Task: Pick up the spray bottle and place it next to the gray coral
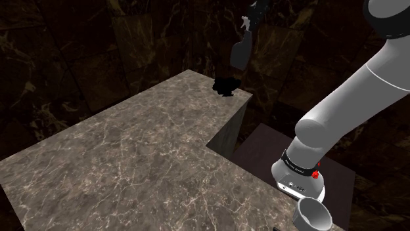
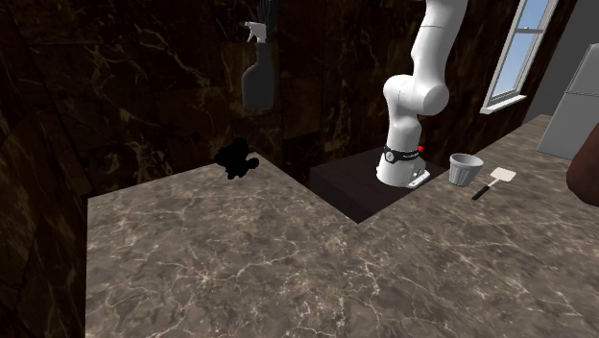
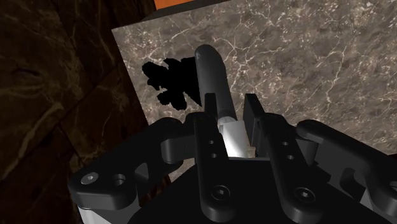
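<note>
The smooth grey spray bottle [image 2: 257, 82] hangs upright in mid-air, white nozzle up, long axis vertical. The fingers [image 3: 208, 124] clasp its neck, above the jagged black coral [image 2: 235, 158] at the far corner of the marbled desk [image 2: 288, 259].

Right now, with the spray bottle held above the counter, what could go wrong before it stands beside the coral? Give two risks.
1. The spray bottle hangs high in the gripper, almost above the black coral. Lowered straight down, it may land on the coral and knock it.
2. The coral sits by the far corner of the counter, close to its edges. Set down on that side, the bottle might tip off.
</note>
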